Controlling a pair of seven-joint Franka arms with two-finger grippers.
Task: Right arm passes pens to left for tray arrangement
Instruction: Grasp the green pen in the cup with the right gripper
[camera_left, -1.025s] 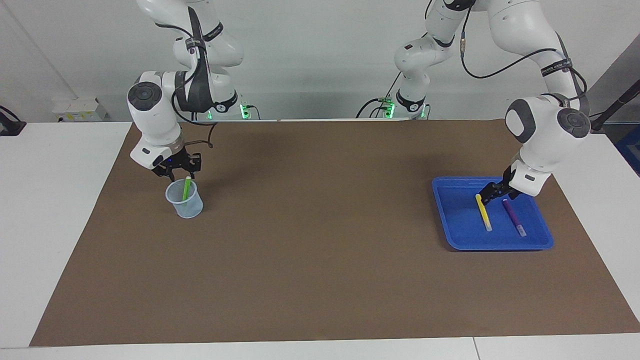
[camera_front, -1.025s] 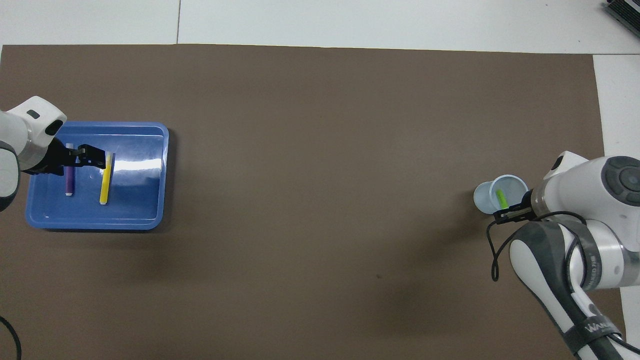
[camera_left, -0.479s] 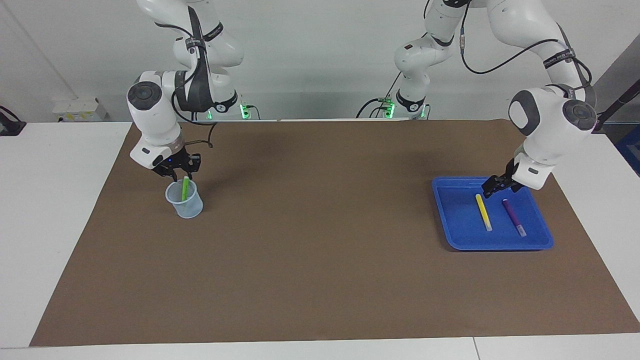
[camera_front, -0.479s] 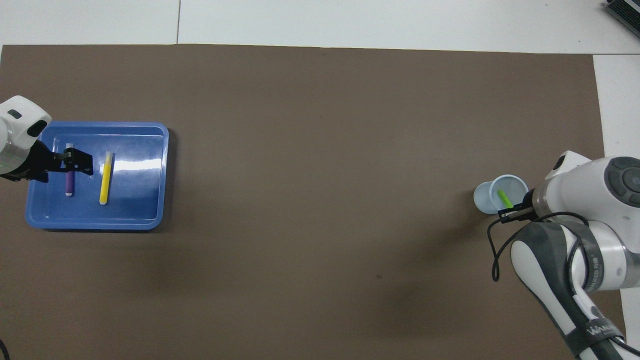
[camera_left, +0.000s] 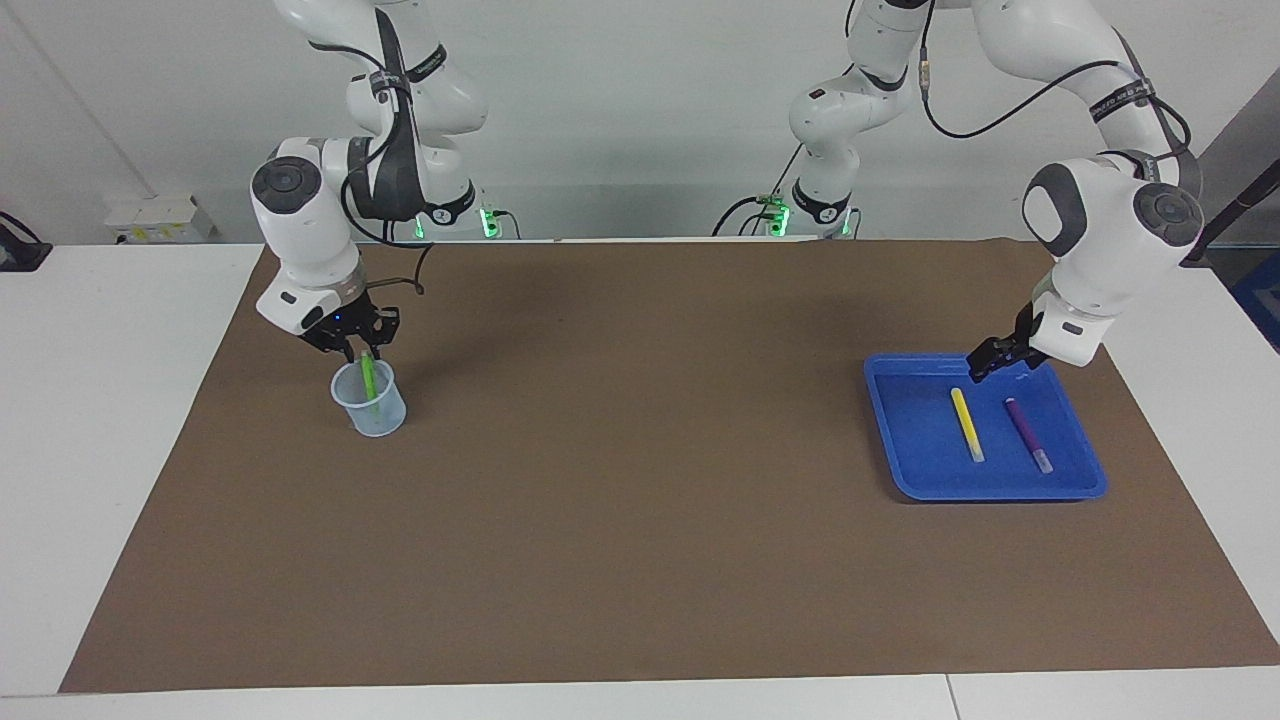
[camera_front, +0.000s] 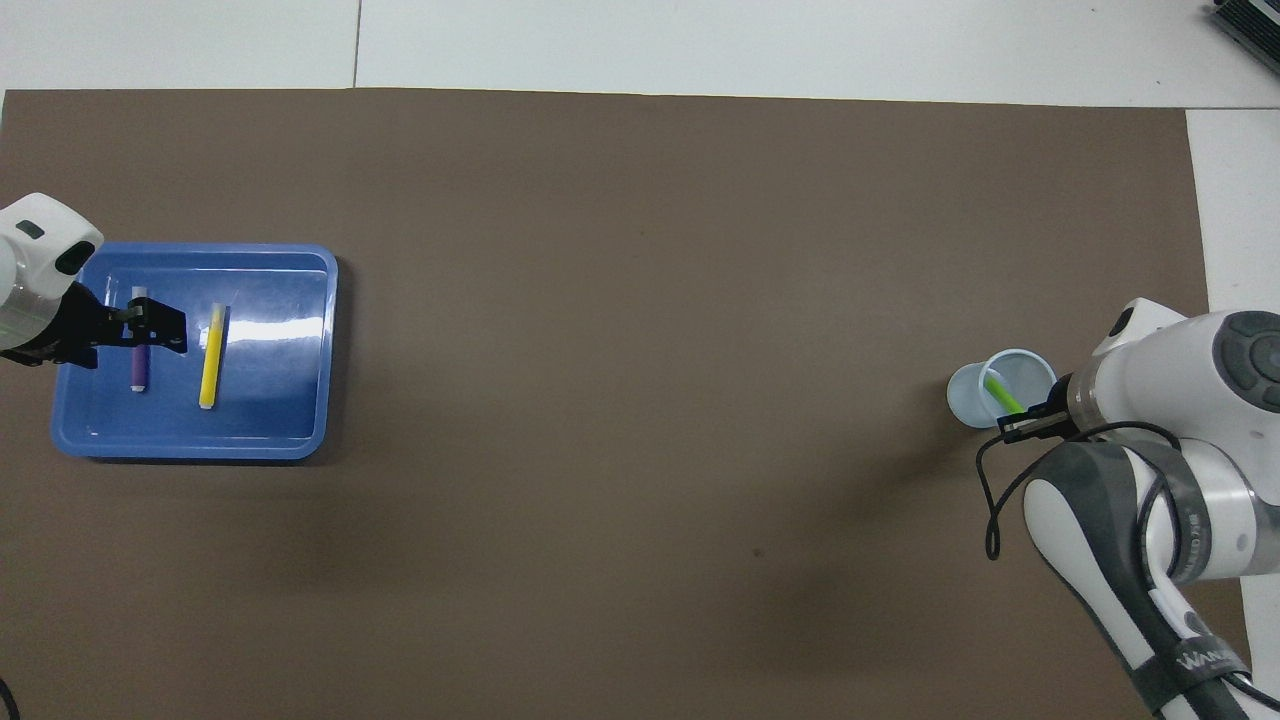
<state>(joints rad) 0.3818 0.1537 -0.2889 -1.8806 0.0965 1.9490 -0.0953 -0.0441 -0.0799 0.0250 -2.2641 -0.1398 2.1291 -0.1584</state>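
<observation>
The green pen (camera_left: 370, 381) stands tilted in a translucent cup (camera_left: 377, 415) toward the right arm's end of the table. My right gripper (camera_left: 357, 347) is over the cup, part open around the pen's top end; it also shows in the overhead view (camera_front: 1020, 426) beside the cup (camera_front: 968, 400) with the green pen (camera_front: 1000, 392). The blue tray (camera_left: 900, 440) holds the yellow pen (camera_left: 967, 425) and the purple pen (camera_left: 1027, 433), lying side by side. My left gripper (camera_left: 983, 362) is open and empty, raised over the tray. In the overhead view it (camera_front: 168, 330) covers part of the purple pen (camera_front: 138, 368).
A brown mat (camera_left: 640, 480) covers most of the white table. The cup and the tray (camera_front: 280, 400) sit at its two ends, with the yellow pen (camera_front: 209, 355) in the tray. Bare mat lies between them.
My left gripper has risen and drawn back toward the robots. My right gripper has shifted slightly at the cup, and the green pen has tilted with it.
</observation>
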